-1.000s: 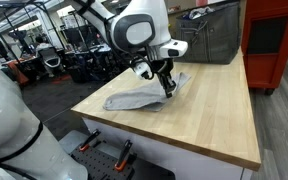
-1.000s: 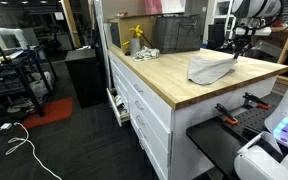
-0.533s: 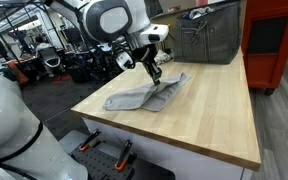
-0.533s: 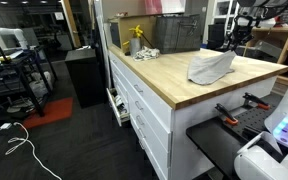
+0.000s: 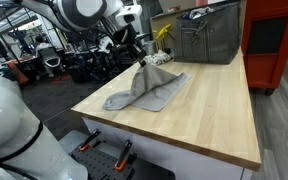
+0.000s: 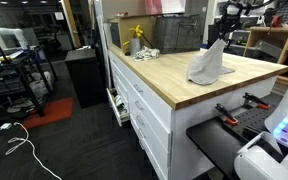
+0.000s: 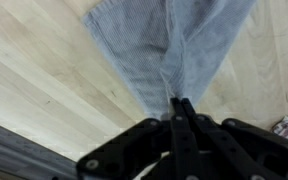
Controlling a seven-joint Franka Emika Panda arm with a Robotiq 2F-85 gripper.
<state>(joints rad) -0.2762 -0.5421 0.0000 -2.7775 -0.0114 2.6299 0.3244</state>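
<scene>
much here is hard to read. in both exterior views my hand (image 5: 138,58) is small and dark, and its fingertips cannot be told apart against the cluttered lab behind it. the wrist view cuts the grey towel (image 7: 169,40) off at the top edge, and a pale scrap at that view's lower right corner is too cropped to name. a yellow object (image 5: 162,33) at the back of the worktop is too small to identify. a white robot body (image 5: 14,120) fills the near corner of an exterior view and hides part of the floor.

the surface is a pale butcher-block worktop (image 5: 214,120), with white drawers (image 6: 144,105) beneath it in an exterior view. a dark grey fabric basket (image 5: 209,38) stands at its far end, next to a red cabinet (image 5: 276,40). the room around it is a workshop-like lab with dark flooring, and a white cable (image 6: 19,145) lies loose on the floor.

my hand is closed, its two fingers pinched tight on a fold of the towel, as the wrist view shows plainly. the towel hangs from that pinch in a raised peak above the wood. its lower part lies spread on the worktop, well apart from the basket.
</scene>
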